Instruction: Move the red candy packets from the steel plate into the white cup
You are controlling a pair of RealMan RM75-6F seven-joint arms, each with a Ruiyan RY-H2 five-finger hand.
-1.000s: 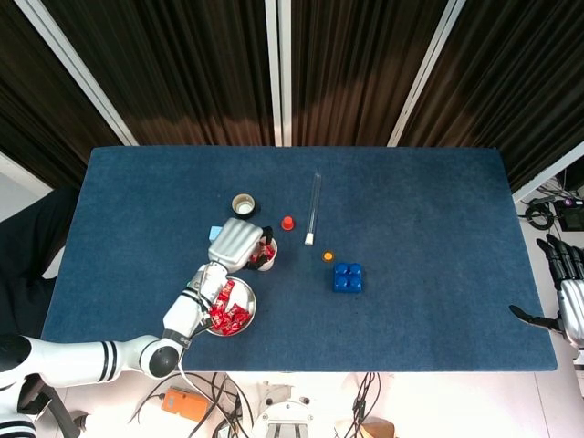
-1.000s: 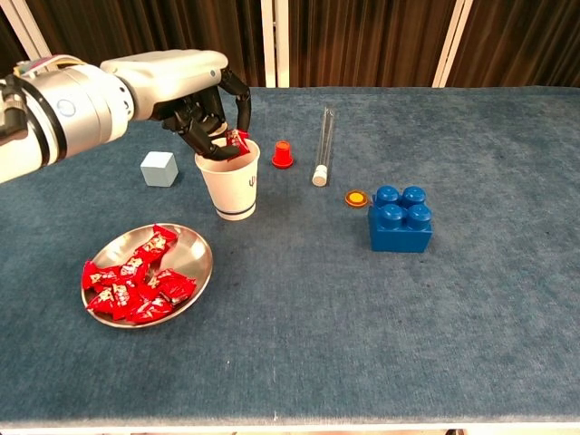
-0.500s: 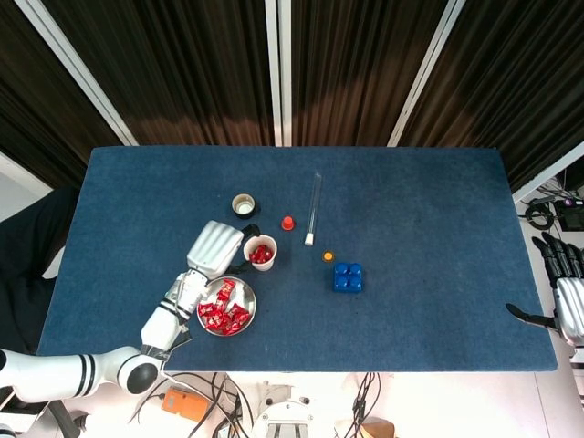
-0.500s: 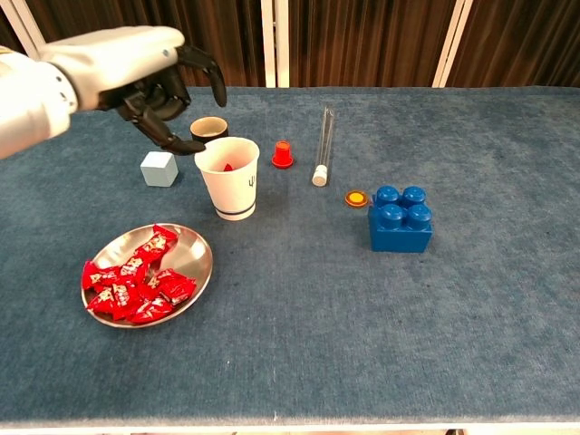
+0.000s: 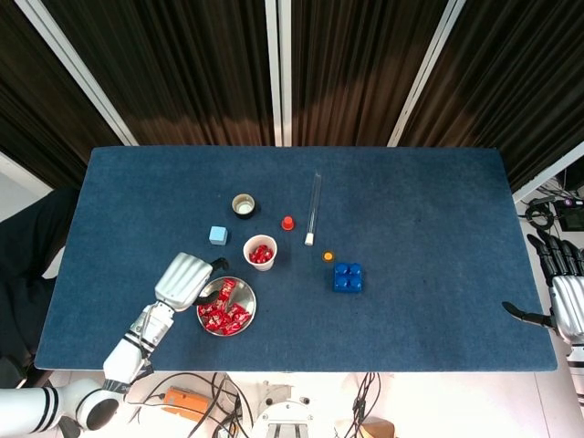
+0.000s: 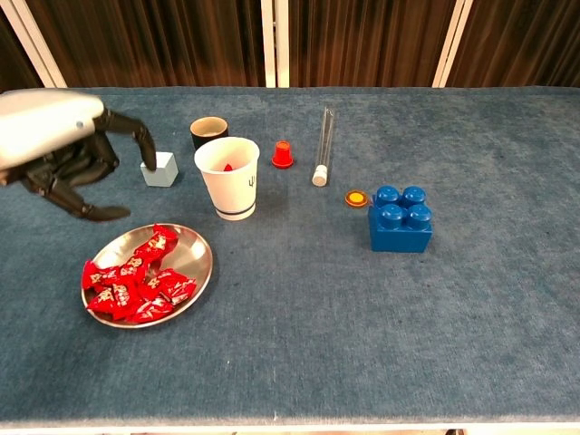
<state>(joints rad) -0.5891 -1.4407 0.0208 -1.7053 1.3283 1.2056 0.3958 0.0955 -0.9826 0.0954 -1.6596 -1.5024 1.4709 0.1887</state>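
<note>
Near the desk's front-left corner, your empty, loosely open left hand [image 5: 186, 279] hovers just left of the plate [image 5: 245, 313] holding packets [image 5: 224, 313].

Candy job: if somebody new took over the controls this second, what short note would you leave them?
Left hand: empty, fingers apart, hovering over the table beside the steel plate.
Right hand: empty, fingers apart, off the table's right edge.
White cup: upright behind the plate, a few red candy packets already inside.
The plate holds a pile of red packets.
Done: some packets are in the cup.
Left: carry the rest from plate to cup, probably with the left hand, since it is the nearer one.
</note>
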